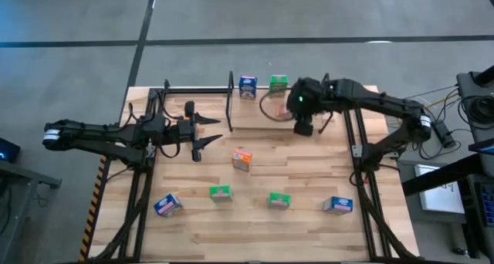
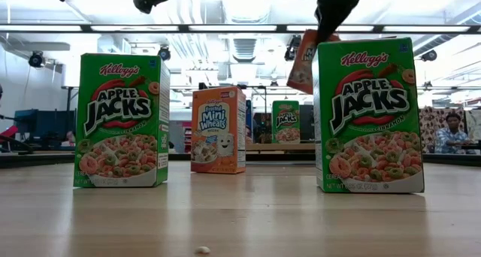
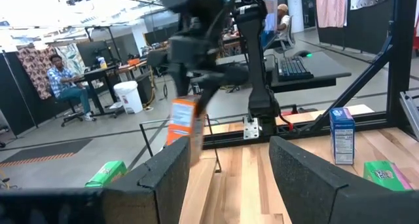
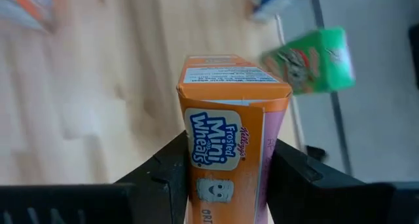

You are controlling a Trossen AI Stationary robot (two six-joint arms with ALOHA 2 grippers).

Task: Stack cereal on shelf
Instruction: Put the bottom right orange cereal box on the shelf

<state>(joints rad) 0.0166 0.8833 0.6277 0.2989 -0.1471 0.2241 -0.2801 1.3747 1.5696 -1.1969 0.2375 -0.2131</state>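
My right gripper (image 4: 226,185) hangs over the table's far middle (image 1: 303,119), shut on an orange Mini Wheats box (image 4: 226,129). That box also shows in the low view (image 2: 304,61) and the left wrist view (image 3: 182,121). A blue box (image 1: 247,86) and a green box (image 1: 279,83) stand at the far edge. Another orange box (image 1: 242,160), two green boxes (image 1: 221,192) (image 1: 279,201) and two blue boxes (image 1: 167,205) (image 1: 337,205) rest on the tabletop. The black-rod shelf (image 1: 198,89) stands at the far middle. My left gripper (image 1: 210,132) hovers open near it. My right gripper pinches the orange box between its two fingers (image 4: 163,175), one on each narrow side panel, near one end (image 4: 222,198). The fingers come from above at a slant. The box is lifted clear of the table and hangs tilted below the gripper (image 2: 304,61).
Black side frames run along the table's left (image 1: 137,187) and right (image 1: 363,179). People sit in the room beyond the table (image 3: 62,80). An orange box stands between the shelf and the row of boxes near the front edge.
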